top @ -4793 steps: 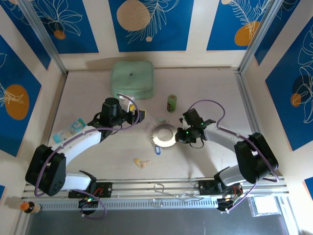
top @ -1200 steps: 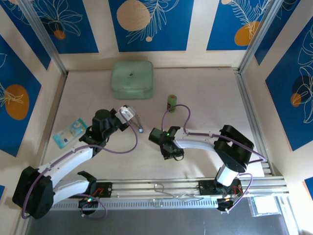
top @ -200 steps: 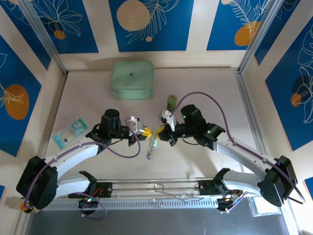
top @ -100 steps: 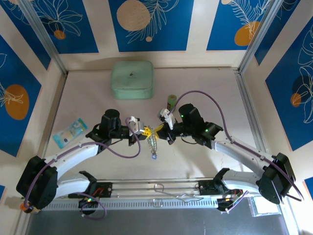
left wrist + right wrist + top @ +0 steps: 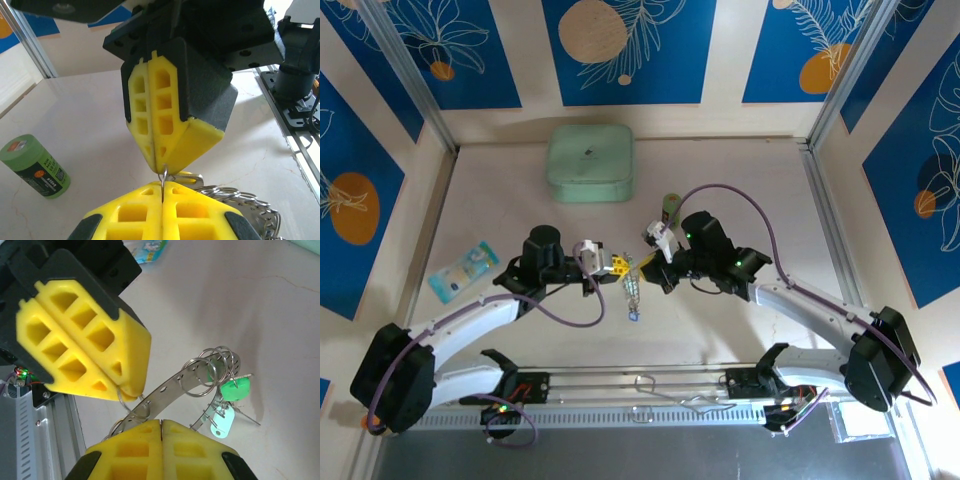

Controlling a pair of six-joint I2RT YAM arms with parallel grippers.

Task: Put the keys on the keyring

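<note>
The keyring (image 5: 632, 285) hangs above the table between my two grippers, a silvery perforated band (image 5: 185, 382) carrying several small wire rings (image 5: 207, 370). A green-headed key (image 5: 235, 389) and a pale mint tag (image 5: 222, 422) dangle from it, and a blue key (image 5: 633, 316) hangs lowest. My left gripper (image 5: 617, 264) (image 5: 162, 192) is shut on a thin wire loop of the keyring (image 5: 163, 177). Nearly tip to tip with it, my right gripper (image 5: 648, 262) (image 5: 161, 422) is shut beside the same wire. The band's bunched rings (image 5: 240, 197) show to the right of my left fingers.
A small upright green cylinder (image 5: 670, 205) (image 5: 35, 165) stands just behind the right gripper. A mint-green square box (image 5: 590, 162) sits at the back, and a blue-and-white packet (image 5: 463, 268) lies at the left. The metal rail (image 5: 640, 380) runs along the near edge.
The right gripper has edged left toward the left gripper, so the tips now nearly meet. The hanging keyring and the blue key have swung slightly right.
</note>
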